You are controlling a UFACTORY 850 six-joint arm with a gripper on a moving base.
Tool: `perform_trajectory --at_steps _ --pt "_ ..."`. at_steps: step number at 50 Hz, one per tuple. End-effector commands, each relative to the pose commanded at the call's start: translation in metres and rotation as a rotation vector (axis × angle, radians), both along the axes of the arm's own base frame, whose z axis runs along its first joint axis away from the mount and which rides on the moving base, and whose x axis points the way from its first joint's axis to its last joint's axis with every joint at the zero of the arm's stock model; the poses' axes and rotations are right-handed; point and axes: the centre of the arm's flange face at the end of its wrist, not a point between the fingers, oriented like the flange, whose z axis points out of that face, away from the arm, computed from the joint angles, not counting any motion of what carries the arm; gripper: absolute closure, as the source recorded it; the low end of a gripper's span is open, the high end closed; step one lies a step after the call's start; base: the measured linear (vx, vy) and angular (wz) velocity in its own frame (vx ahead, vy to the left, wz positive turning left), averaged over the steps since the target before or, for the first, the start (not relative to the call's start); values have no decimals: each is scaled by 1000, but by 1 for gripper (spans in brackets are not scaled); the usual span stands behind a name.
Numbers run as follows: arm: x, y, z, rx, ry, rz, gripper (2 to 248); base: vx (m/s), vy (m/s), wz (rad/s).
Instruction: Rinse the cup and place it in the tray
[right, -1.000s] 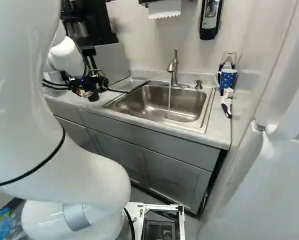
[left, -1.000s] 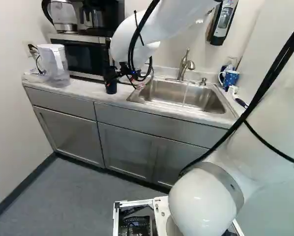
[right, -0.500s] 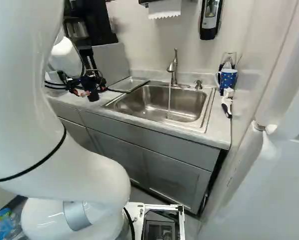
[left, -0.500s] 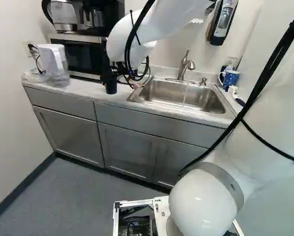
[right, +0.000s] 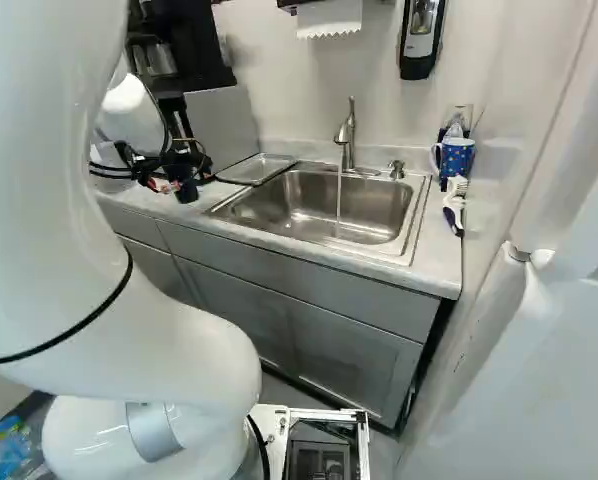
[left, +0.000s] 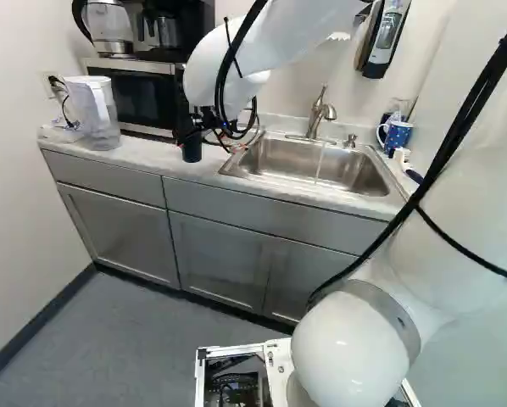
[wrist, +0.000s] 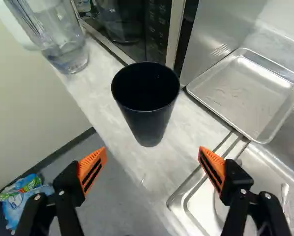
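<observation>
A pitcher [left: 95, 110] stands beside the microwave [left: 142, 97] — with a kettle [left: 109, 24] (black-handled) on top.

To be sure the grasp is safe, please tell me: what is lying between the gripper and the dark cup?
Nothing that I can see: in the wrist view, only bare countertop shows between the open gripper and the dark cup.

On the counter [left: 147, 156], the cup [wrist: 149, 120] stands before the microwave [left: 141, 100], right of the water pitcher [left: 95, 114] and left of the tray [wrist: 248, 93], itself left of the sink basin [right: 314, 205], with the faucet [right: 347, 140] behind and the mug [right: 456, 160] to the right.
</observation>
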Motion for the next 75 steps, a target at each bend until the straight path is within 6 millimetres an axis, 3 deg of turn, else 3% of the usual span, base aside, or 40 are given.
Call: perform_trajectory --at_steps 35,75 --pt "-7 3 14 95 -186 12 3 0 0 0" --pt "-5 9 -10 160 -310 22 3 0 0 0"
